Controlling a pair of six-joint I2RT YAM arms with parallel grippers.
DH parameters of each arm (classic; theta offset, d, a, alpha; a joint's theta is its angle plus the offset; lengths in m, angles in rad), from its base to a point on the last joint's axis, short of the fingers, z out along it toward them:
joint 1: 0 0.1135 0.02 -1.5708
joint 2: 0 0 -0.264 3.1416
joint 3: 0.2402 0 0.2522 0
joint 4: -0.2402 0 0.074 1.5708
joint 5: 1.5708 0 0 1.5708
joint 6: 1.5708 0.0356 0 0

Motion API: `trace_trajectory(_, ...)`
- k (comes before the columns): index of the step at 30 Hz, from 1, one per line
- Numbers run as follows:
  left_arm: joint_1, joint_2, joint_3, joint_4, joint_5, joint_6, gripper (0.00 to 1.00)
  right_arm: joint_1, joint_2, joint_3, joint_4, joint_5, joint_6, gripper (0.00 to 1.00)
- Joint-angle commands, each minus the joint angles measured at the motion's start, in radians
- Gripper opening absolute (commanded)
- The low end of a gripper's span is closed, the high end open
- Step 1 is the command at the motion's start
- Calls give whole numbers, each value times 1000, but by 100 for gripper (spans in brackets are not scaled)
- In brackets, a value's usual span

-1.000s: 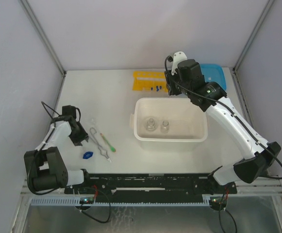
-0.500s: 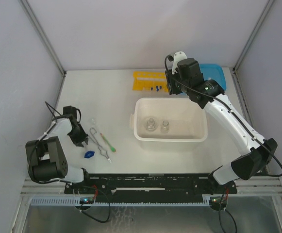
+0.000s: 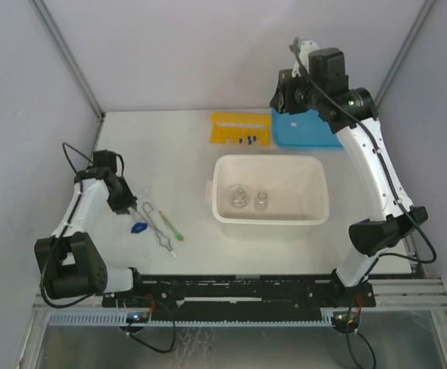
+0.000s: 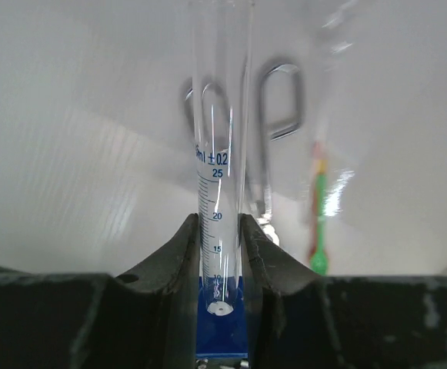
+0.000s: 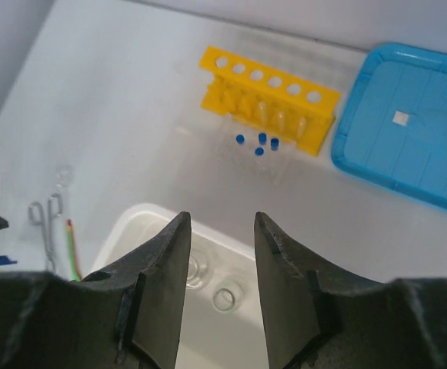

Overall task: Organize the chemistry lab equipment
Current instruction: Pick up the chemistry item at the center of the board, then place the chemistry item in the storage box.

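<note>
My left gripper (image 4: 220, 223) is shut on a clear graduated cylinder (image 4: 221, 115) just above its blue base (image 3: 138, 227), low over the table's left side. Just right of it lie the thin metal tongs (image 3: 158, 225) and the green-tipped stick (image 3: 171, 224). My right gripper (image 5: 221, 219) hangs open and empty, high at the back right (image 3: 285, 96). The yellow tube rack (image 3: 242, 129) stands at the back, with small blue-capped tubes (image 5: 260, 142) lying in front of it. Two clear glass vessels (image 3: 238, 197) (image 3: 261, 201) stand inside the white tub.
The big white tub (image 3: 315, 217) fills the middle right of the table. A blue rectangular lid (image 3: 308, 132) lies flat at the back right beside the rack. Grey walls close in the left, back and right sides.
The left jaws closed on the cylinder, and its blue base moved away from the table's near edge. The right arm rose and drew back from the rack, uncovering the blue lid.
</note>
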Motion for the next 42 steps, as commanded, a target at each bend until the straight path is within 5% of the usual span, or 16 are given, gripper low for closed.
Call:
trace_trajectory(1,-86,-83,243,-65,10,-3,1,-63,96,217,-183,-193,77,39)
trace_trajectory(8,-308,49,556,-5,27,-21,0,-130,157,265,-258,-337,123,38)
trace_trajectory(16,-569,379,953,1,10,193,0,-161,195,266,-376,-398,107,41)
trace_trajectory(26,-733,327,952,103,68,353,0,-194,158,179,-309,-547,126,49)
trace_trajectory(36,-879,283,998,103,115,369,0,-211,192,226,-181,-793,188,54)
trace_trajectory(42,-935,292,1035,95,108,380,0,-219,185,226,-137,-816,204,54)
